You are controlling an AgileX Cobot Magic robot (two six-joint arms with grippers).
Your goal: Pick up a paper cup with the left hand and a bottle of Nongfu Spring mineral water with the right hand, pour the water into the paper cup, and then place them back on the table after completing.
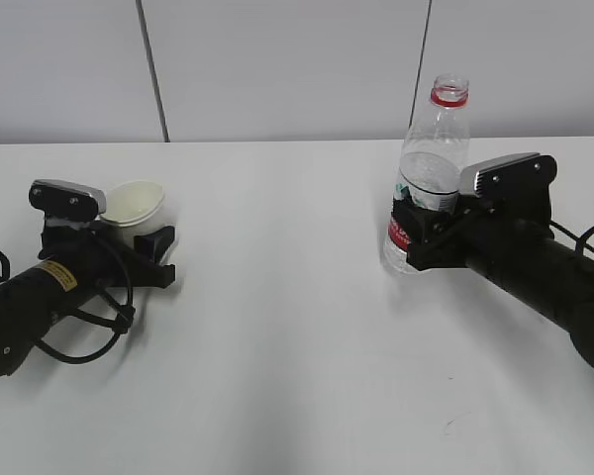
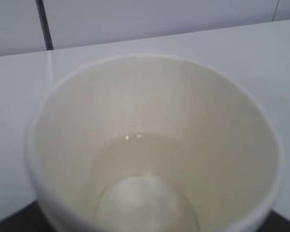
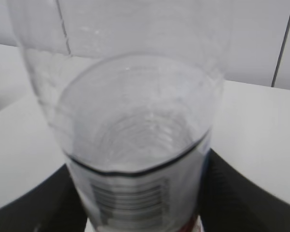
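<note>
A white paper cup (image 1: 134, 204) sits between the fingers of my left gripper (image 1: 139, 234) at the left of the white table (image 1: 277, 336). The gripper is opening around it. In the left wrist view the cup (image 2: 154, 96) fills the frame, with clear water (image 2: 130, 159) in its bottom. A clear, uncapped plastic bottle (image 1: 432, 158) with a red neck ring and red label stands at the right. My right gripper (image 1: 416, 236) is shut on its lower body. In the right wrist view the bottle (image 3: 135, 145) shows a barcode label, with black fingers (image 3: 241, 193) against both sides.
Both arms lie low over the table, black cables looping beside them. A pale panelled wall (image 1: 297, 69) runs behind the table's far edge. Bare tabletop lies between the two arms.
</note>
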